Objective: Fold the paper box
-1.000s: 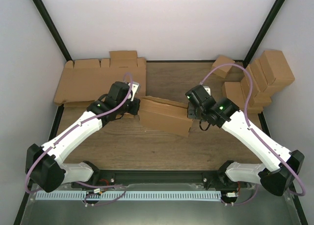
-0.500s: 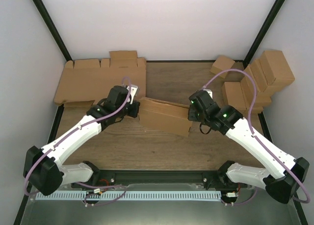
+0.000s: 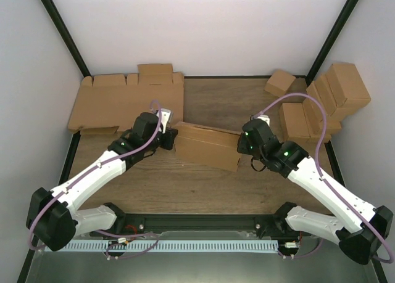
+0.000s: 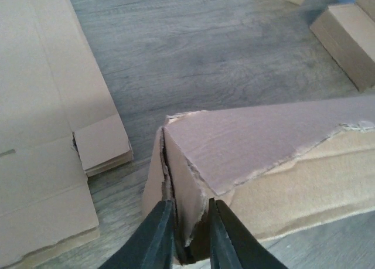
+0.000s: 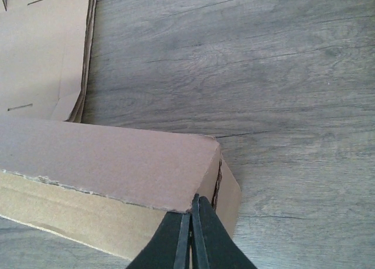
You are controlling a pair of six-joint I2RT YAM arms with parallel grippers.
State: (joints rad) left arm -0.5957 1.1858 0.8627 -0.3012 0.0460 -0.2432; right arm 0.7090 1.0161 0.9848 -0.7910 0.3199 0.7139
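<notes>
The paper box (image 3: 207, 146) lies in the middle of the table, folded into a shallow closed shape and slanting down to the right. My left gripper (image 3: 169, 139) is at its left end. In the left wrist view (image 4: 190, 237) the fingers (image 4: 159, 234) are slightly open around the box's end wall (image 4: 187, 187), with cardboard between them. My right gripper (image 3: 241, 147) is at the right end. In the right wrist view (image 5: 193, 213) its fingers are shut together, tips against the lid's corner edge on the box (image 5: 111, 157), beside the side flap (image 5: 228, 193).
A pile of flat cardboard blanks (image 3: 123, 101) lies at the back left, close to my left gripper; it also shows in the left wrist view (image 4: 35, 105) and the right wrist view (image 5: 41, 52). Ready-made brown boxes (image 3: 327, 101) cluster at the back right.
My right gripper has turned a little at the box's right end. My left gripper has shifted slightly at the left end. The box has barely moved.
</notes>
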